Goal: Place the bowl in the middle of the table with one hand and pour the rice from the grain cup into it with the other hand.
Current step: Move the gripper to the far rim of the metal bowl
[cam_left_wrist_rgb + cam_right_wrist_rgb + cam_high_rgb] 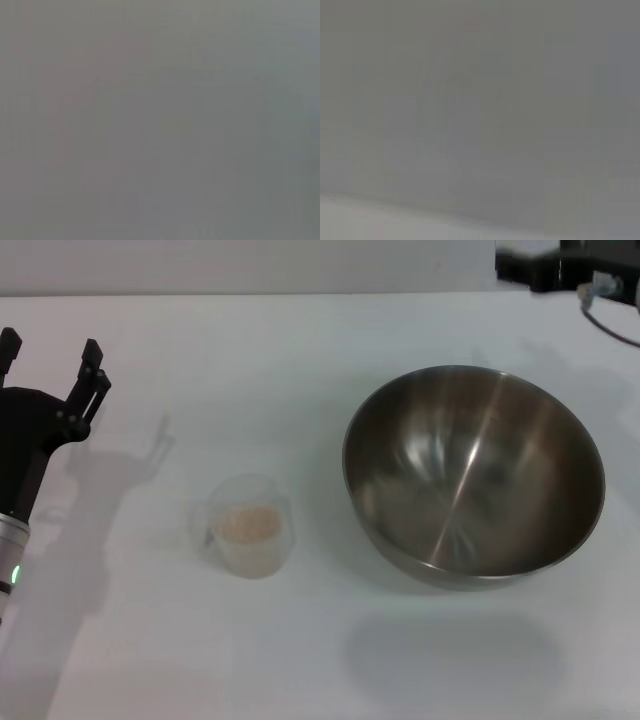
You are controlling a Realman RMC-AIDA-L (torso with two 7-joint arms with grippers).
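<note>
bowl: the large round shiny stainless-steel mixing bowl (473, 475) sits upright on the right half of the table, off the middle, empty inside as far as the head view shows.
grain cup: the small translucent frosted plastic measuring cup (249, 525) stands upright left of the bowl, near it but apart, closer to the table's middle than the bowl is.
rice: pale beige grains (248, 524) lie as a heap inside the cup; none shows in the bowl or on the tabletop.
table: the plain white smooth tabletop (300, 360) carries only these two things.
left gripper: the black left gripper (50, 365) hangs at the left edge, well apart from the cup, its two fingers spread and holding nothing.
right gripper: only a dark part of the right arm (560, 265) shows at the far right corner; fingers cannot be told.
wrist views: both show flat grey, nothing to read.
progress: judged from this, nothing is done yet; the bowl wants shifting to the middle, then the cup lifting and tipping.
in the way: the cup stands near the middle, so a bowl slid leftward could knock it.
</note>
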